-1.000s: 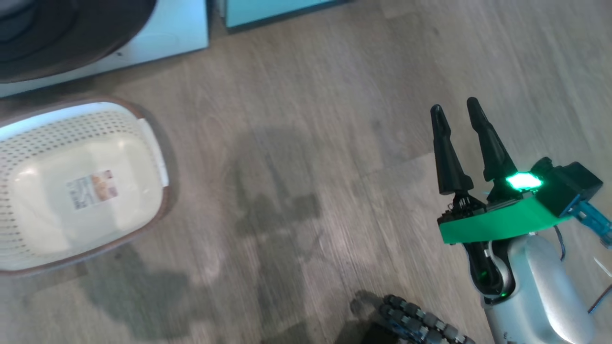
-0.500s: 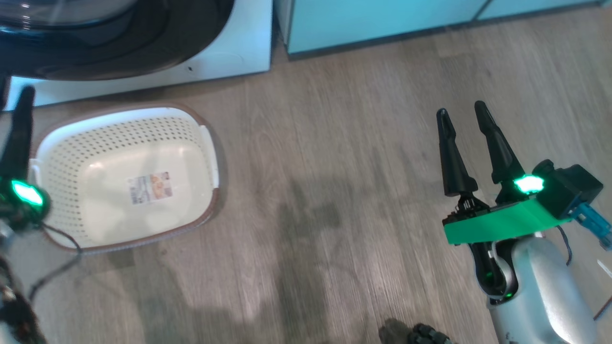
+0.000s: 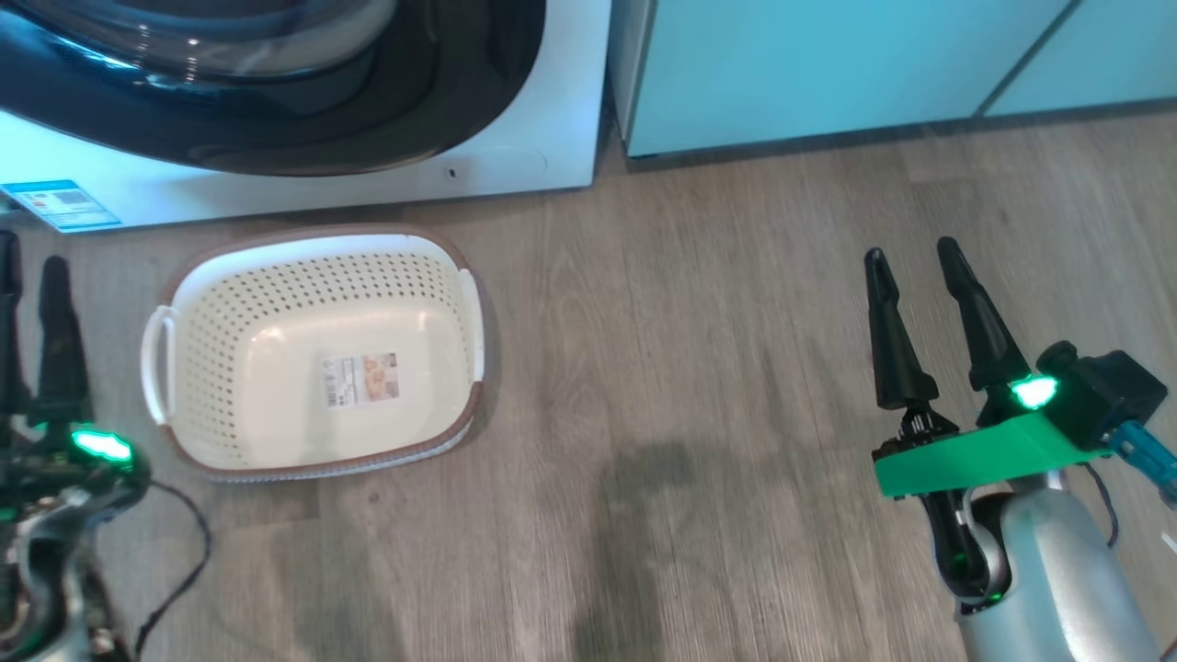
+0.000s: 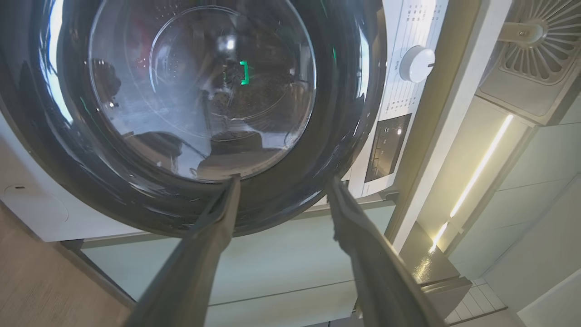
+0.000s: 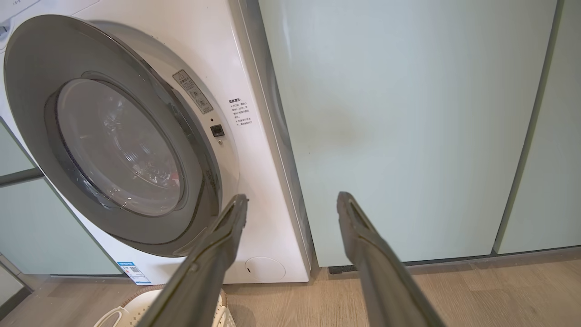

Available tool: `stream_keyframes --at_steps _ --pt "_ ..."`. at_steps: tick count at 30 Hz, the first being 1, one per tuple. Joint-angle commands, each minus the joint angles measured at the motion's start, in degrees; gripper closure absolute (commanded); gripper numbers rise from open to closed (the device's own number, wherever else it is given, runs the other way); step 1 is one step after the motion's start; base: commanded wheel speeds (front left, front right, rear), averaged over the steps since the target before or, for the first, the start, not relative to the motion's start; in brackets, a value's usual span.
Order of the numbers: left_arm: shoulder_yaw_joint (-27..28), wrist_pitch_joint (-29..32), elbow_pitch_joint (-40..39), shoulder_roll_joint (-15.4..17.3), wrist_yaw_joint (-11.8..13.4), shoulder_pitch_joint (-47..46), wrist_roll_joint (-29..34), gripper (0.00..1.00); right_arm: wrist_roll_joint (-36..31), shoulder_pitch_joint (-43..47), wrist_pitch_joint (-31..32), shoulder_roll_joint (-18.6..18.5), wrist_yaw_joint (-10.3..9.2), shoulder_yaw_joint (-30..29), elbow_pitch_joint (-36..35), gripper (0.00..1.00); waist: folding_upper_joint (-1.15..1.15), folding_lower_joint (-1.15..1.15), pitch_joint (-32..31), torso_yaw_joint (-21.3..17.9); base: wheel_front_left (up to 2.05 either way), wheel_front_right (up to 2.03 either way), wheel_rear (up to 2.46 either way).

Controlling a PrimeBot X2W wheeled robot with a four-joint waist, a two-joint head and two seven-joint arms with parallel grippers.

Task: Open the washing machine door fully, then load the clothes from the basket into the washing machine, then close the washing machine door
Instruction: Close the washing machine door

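The washing machine [image 3: 515, 170] stands white at the top left, and its door [image 3: 276, 138], black-rimmed around a glass bowl, stands partly open, away from the front. The left wrist view looks up at the door [image 4: 349, 113] from close below. A small red patch of the clothes [image 5: 170, 175] shows through the glass. The basket [image 3: 230, 276] sits on the floor before the machine with nothing in it. My left gripper [image 3: 30, 250] is open beside the basket's left handle, fingers [image 4: 218, 236] apart and holding nothing. My right gripper [image 3: 908, 250] is open and bare, well to the right.
Mint-green cabinet panels [image 3: 828, 64] run right of the machine. Wood floor [image 3: 690, 368] spreads between basket and right gripper. The machine has a blue label sticker [image 3: 60, 204], a round flap [image 5: 264, 268] and a control knob [image 4: 416, 63]. A black cable [image 3: 184, 570] loops by my left arm.
The head camera has swung, so the machine, cabinets and basket sit lower and further right in the picture. My left gripper has come into view at the lower left.
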Motion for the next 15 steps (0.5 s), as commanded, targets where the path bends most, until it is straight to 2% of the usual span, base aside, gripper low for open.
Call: stream_keyframes --at_steps 1,6,12,14,15 --pt "0.8 -0.9 -2.7 0.8 -0.5 0.0 0.4 0.0 -0.5 0.0 0.2 -0.2 0.0 0.9 -1.9 0.0 0.0 0.0 -0.6 0.6 0.0 0.0 0.0" --pt "-3.2 -10.0 -4.7 0.8 -0.5 1.1 6.2 0.0 -1.4 0.1 1.2 -0.2 0.0 0.1 -2.8 0.0 0.0 0.0 -2.0 2.0 0.0 0.0 0.0" --pt "-8.5 -22.3 -7.5 1.8 -0.5 3.0 22.9 0.0 -2.6 0.8 2.5 -0.2 0.0 -1.2 -3.9 0.0 0.0 0.0 -4.0 3.4 0.0 0.0 0.0" --pt "-10.2 -26.3 -7.2 3.3 -0.5 4.7 31.4 0.0 -3.1 1.2 3.0 -0.2 0.0 -1.6 -4.3 0.0 0.0 0.0 -4.7 3.8 0.0 0.0 0.0" --pt "-11.3 -27.8 -7.4 3.2 -0.5 5.0 33.5 0.0 -3.3 1.3 3.3 -0.2 0.0 -1.8 -4.6 0.0 0.0 0.0 -5.0 4.1 0.0 0.0 0.0"
